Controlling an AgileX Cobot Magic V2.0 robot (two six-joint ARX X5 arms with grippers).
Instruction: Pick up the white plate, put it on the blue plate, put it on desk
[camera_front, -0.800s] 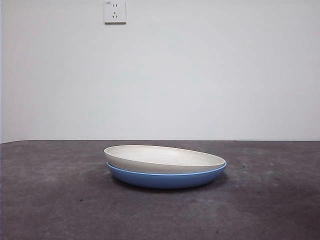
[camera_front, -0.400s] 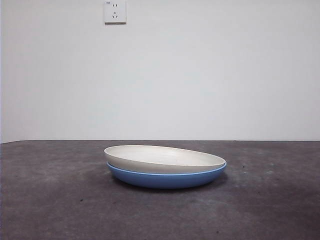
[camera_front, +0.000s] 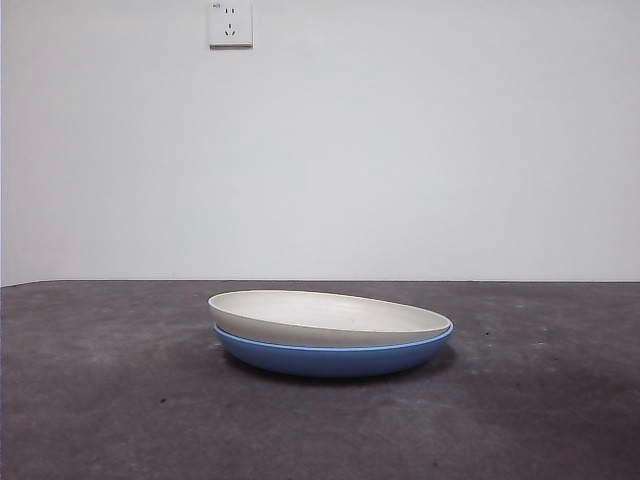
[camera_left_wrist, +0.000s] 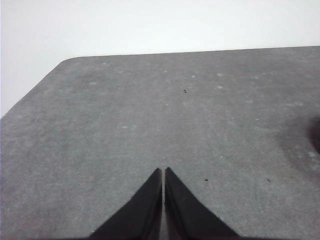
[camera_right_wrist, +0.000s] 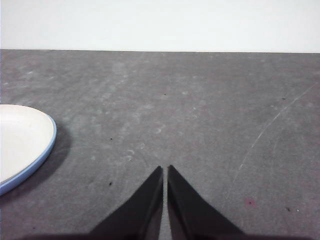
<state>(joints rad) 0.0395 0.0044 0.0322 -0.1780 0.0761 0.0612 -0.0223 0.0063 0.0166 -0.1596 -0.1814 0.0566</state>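
The white plate (camera_front: 325, 318) rests inside the blue plate (camera_front: 330, 357) at the middle of the desk (camera_front: 100, 400), sitting slightly tilted. In the right wrist view the white plate (camera_right_wrist: 20, 137) and the blue plate's rim (camera_right_wrist: 35, 162) show at the edge. My right gripper (camera_right_wrist: 165, 170) is shut, empty, above bare desk and apart from the plates. The left gripper (camera_left_wrist: 163, 171) is also shut and empty over bare desk (camera_left_wrist: 150, 110); neither plate shows in its view. Neither arm appears in the front view.
A white wall with a socket (camera_front: 230, 23) stands behind the desk. The desk's far corner (camera_left_wrist: 65, 62) shows in the left wrist view. A faint scratch (camera_right_wrist: 265, 135) marks the desk surface.
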